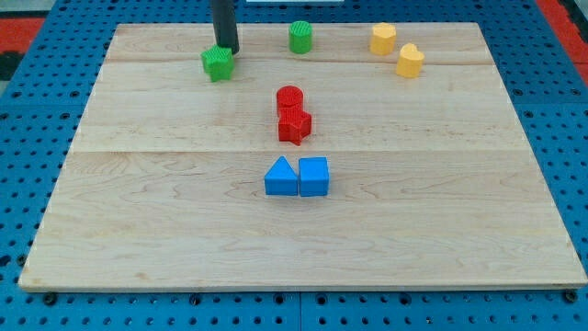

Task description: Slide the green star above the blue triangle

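Note:
The green star point(218, 63) lies near the board's top left. My tip point(227, 50) stands right behind it, at its upper right edge, touching or nearly touching it. The blue triangle point(281, 176) lies near the board's middle, toward the view's bottom, side by side with a blue cube point(313, 176) on its right. The star is well up and to the left of the triangle.
A red cylinder point(289, 97) and a red star point(295, 125) sit together between the top row and the blue blocks. A green cylinder point(300, 37) is at top centre. Two yellow blocks point(383, 39) point(410, 61) are at top right. The wooden board point(138, 230) lies on a blue pegboard.

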Robot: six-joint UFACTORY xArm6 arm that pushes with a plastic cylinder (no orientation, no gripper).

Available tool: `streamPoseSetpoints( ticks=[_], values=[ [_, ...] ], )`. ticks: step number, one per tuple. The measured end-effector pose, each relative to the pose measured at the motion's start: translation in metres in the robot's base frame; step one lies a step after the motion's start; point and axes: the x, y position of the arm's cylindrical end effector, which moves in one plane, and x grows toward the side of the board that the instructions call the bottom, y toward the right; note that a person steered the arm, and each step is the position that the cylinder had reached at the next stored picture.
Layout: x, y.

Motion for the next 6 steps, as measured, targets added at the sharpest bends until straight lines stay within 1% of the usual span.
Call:
streamPoseSetpoints(
  ticks=[1, 2, 3, 4, 5, 6],
  values=[
    [0.006, -0.018],
    [0.018, -0.055],
    [0.047, -0.050],
    [0.088, -0.040],
    [0.116, 0.010],
    [0.131, 0.042]
  ],
)
